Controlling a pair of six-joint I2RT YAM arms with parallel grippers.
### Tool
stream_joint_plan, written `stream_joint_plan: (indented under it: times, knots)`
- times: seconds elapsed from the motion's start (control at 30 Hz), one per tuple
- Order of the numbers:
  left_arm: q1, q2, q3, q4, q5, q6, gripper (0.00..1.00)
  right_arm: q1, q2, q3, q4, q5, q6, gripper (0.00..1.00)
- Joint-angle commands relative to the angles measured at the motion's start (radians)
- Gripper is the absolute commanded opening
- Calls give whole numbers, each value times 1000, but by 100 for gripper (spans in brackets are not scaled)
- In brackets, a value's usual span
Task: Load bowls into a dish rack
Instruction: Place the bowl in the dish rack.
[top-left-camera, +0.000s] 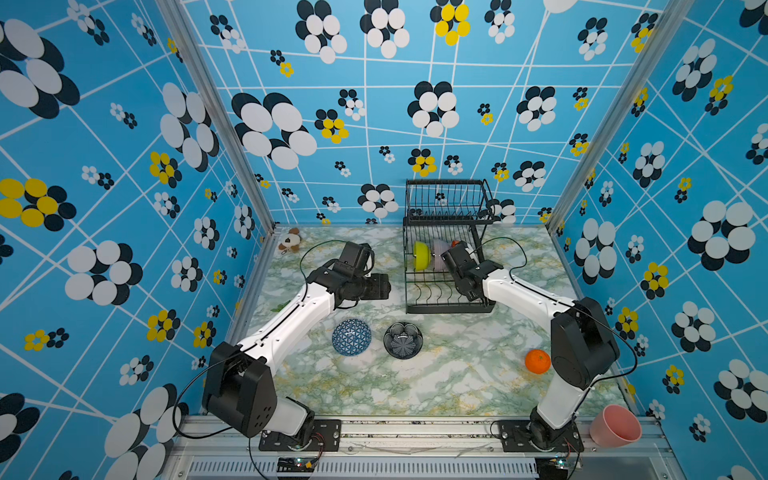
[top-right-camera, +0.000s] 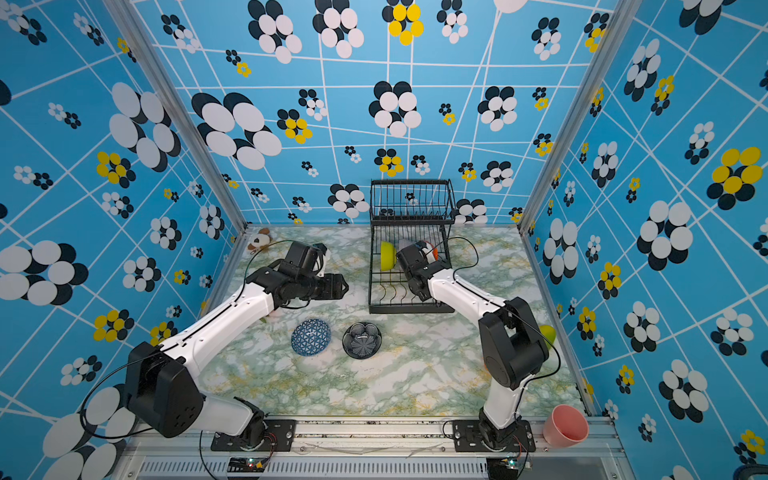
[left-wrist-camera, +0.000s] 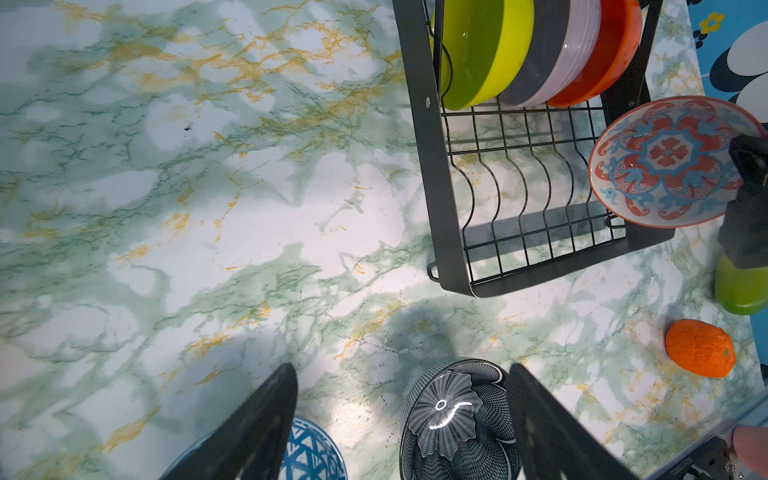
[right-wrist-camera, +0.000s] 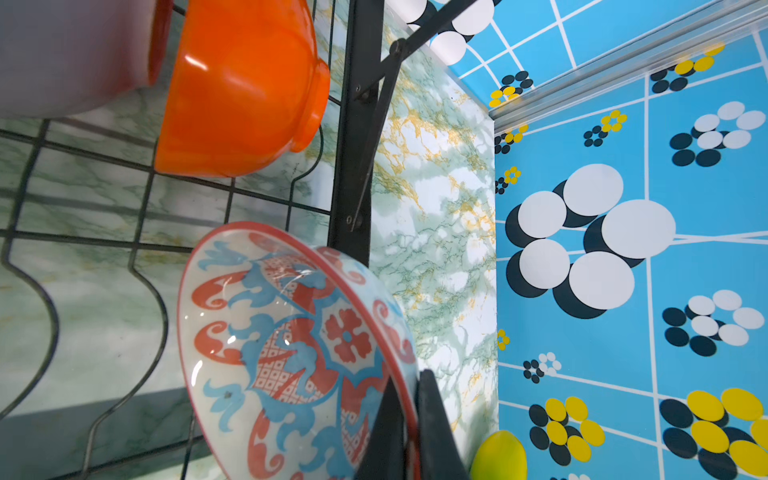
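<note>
Holding one bowl (right-wrist-camera: 291, 353), three racked, two tabled

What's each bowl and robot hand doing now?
lime-green bowl, on edge in the dish rack
lilac bowl, on edge in rack
orange bowl, on edge in rack
floral bowl, tilted, gripped by its rim
blue geometric bowl, on the table
black flower bowl, on the table
left gripper, jaws open, empty
right gripper, jaws shut on floral bowl

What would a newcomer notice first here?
The red-blue floral bowl, pinched by its rim in the right gripper at the dish rack's side. Lime-green, lilac and orange bowls stand on edge in its lower tray; blue and black patterned bowls sit on the table.
</note>
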Motion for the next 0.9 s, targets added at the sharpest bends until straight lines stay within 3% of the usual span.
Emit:
stream_joint_plan:
  times: [0.0,0.87]
  knots:
    - [9,12,0,-18,-11,6,81,16,19,44,34,64,-19,0]
    - [10,5,2,-20,-16,8,81,69,120,82,75,222,-126,0]
